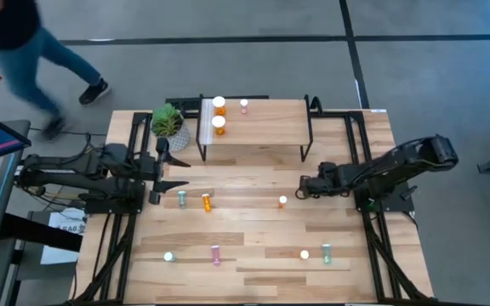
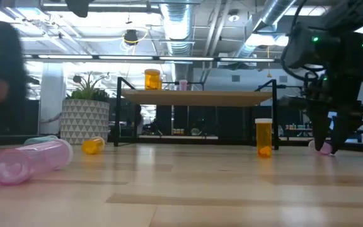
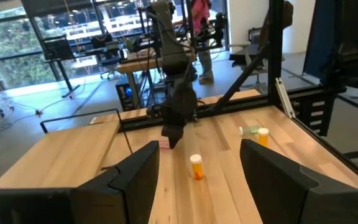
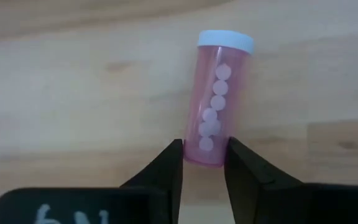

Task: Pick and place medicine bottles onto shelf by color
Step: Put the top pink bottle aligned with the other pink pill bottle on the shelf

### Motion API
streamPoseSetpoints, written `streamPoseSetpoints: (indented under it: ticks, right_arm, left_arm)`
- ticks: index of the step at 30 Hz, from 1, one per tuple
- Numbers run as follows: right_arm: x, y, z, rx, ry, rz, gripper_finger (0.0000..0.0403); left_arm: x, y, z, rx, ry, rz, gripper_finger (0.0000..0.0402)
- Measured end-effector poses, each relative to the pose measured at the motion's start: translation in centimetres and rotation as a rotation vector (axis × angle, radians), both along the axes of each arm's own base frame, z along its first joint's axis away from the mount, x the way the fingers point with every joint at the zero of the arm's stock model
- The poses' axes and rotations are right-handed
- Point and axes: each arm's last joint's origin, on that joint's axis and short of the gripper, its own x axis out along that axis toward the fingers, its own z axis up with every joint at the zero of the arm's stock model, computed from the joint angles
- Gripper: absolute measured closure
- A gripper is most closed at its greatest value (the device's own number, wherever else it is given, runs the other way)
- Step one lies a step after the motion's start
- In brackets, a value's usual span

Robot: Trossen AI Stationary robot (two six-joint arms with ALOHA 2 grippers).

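A pink bottle (image 4: 219, 93) with a white cap lies on its side on the tabletop, and my right gripper (image 4: 205, 152) stands over its bottom end, shut on it. It also shows low on the table in the low view (image 2: 324, 149). The shelf (image 1: 253, 132) at the far middle carries two larger orange bottles (image 1: 219, 115) and a small pink one (image 1: 244, 105). My left gripper (image 1: 177, 173) is open and empty at the table's left, near a teal bottle (image 1: 182, 198) and an orange one (image 1: 207, 202), both lying on the table. My right gripper pinches the pink bottle between its two fingers, on the two sides of the body right at its bottom end (image 4: 205, 144). The fingers come from above and point down. The bottle lies on its side on the table, its cap away from the fingers.
An orange bottle (image 1: 282, 201) stands mid-table. Near the front edge are a white-capped bottle (image 1: 168, 256), a pink one (image 1: 215, 254), another white-capped one (image 1: 304, 254) and a teal one (image 1: 327, 253). A potted plant (image 1: 168, 123) stands left of the shelf. A person (image 1: 32, 51) walks beyond the far left corner.
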Motion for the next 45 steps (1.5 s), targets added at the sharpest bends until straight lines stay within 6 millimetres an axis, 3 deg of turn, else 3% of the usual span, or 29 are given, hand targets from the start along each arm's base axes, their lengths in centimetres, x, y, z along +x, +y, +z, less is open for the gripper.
streamPoseSetpoints:
  ticks: [5, 10, 19, 31, 40, 45]
  right_arm:
    - [0.2, 2.2, 0.6, -0.062, -0.036, 0.12, 0.0293]
    - [0.8, 4.9, 1.5, -0.235, -0.143, 0.285, 0.0294]
    - [2.0, 7.6, 3.7, -0.585, -0.311, 0.483, 0.0294]
    - [5.3, 7.6, 6.8, -0.932, -0.314, 0.747, 0.0294]
    - [6.6, 6.9, 8.4, -1.088, -0.277, 0.85, 0.0294]
    - [6.9, 6.8, 8.8, -1.14, -0.258, 0.902, 0.0294]
  left_arm:
    - [0.4, -0.2, -0.2, -0.005, 0.016, -0.06, 0.0189]
    - [1.3, -0.3, -0.2, -0.047, 0.011, -0.078, 0.0189]
    - [6.4, 0.1, 0.4, -0.152, 0.046, -0.026, 0.0189]
    - [14.8, 2.4, 0.7, -0.248, 0.22, -0.122, 0.0187]
    - [19.4, 3.0, 1.0, -0.225, 0.286, -0.129, 0.0137]
    - [20.9, 4.0, 1.4, -0.232, 0.295, -0.105, 0.012]
